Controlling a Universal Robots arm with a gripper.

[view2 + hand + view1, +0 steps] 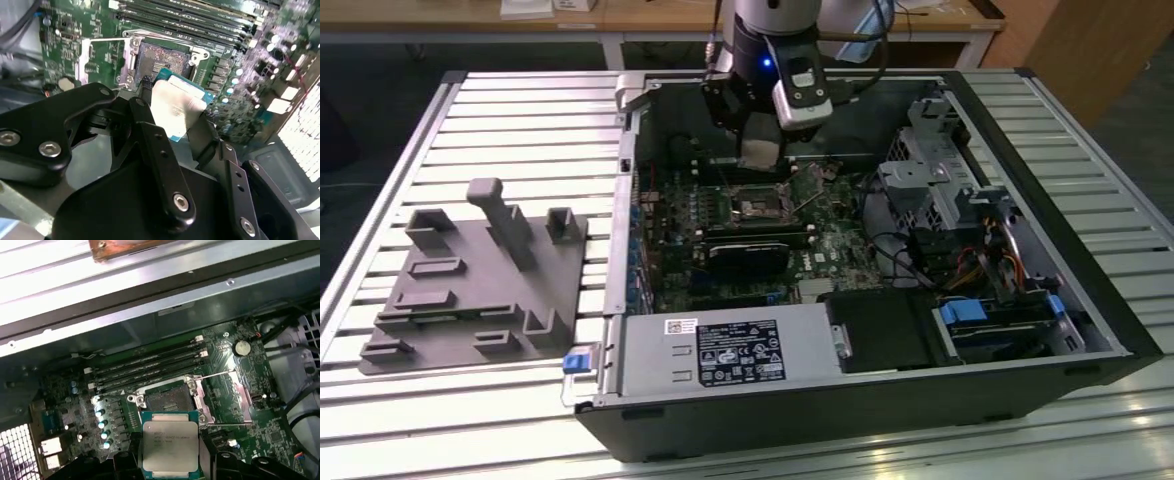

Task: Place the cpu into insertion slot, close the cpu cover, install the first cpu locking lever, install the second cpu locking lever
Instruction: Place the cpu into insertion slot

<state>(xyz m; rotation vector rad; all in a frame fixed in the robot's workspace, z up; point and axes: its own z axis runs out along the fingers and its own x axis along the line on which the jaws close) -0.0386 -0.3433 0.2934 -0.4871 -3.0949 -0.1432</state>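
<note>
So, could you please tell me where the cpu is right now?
In the first wrist view the cpu is clamped in the gripper, not yet seated, close beside the open insertion slot.

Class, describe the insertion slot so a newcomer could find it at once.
Start at the open black computer case on the slatted table; inside lies a green motherboard. Beside its long black memory slots sits the insertion slot: a small square, dark centre, silvery surround, unlike those narrow strips.
</note>
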